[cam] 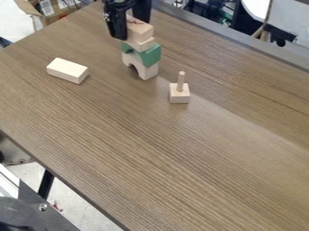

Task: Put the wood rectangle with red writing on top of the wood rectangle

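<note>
At the top of the camera view, the black gripper [129, 22] hangs down over a stack, shut on a wooden block with red writing [140, 32]. The red marks show on that block's upper face, between the two fingers. Directly below it lies a smaller-looking plain wood rectangle [143, 44], partly covered by the block above; I cannot tell whether the two touch. A green piece [148, 55] and a pale wooden arch [148, 72] make up the lower part of the stack. Another plain wood rectangle [67, 70] lies flat on the table to the left.
A square wooden base with an upright peg [180, 93] stands right of the stack and nearer the camera. The brown table [163, 162] has a grey rail [241, 40] along its far right edge. A cardboard box [51, 16] stands beyond the upper-left edge.
</note>
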`<state>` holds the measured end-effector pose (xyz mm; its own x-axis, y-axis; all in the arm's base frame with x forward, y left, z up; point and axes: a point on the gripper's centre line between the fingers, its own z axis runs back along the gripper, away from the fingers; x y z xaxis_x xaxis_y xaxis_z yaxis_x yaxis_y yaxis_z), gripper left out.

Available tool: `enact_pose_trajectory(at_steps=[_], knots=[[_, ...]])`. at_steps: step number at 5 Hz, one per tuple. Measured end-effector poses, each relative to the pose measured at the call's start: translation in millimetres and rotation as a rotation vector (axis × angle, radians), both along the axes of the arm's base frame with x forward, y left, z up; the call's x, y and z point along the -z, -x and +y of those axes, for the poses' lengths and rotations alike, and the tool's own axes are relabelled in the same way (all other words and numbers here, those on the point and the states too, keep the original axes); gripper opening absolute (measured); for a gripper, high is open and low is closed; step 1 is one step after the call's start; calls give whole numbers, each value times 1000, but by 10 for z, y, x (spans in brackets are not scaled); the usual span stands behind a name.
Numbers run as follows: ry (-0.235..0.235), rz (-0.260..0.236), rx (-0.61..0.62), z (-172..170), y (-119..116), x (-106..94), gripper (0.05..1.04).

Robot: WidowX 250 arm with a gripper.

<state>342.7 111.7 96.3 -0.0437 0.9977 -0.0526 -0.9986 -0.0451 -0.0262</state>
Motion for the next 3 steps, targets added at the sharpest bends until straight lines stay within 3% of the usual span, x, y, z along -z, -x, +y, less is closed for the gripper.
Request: enact_pose_trajectory(at_steps=[1, 2, 3], knots=[[2, -28, -4, 10, 33, -106, 999], [23, -89, -43, 98, 154, -309, 999], [61, -182, -110, 344, 328, -549, 999]])
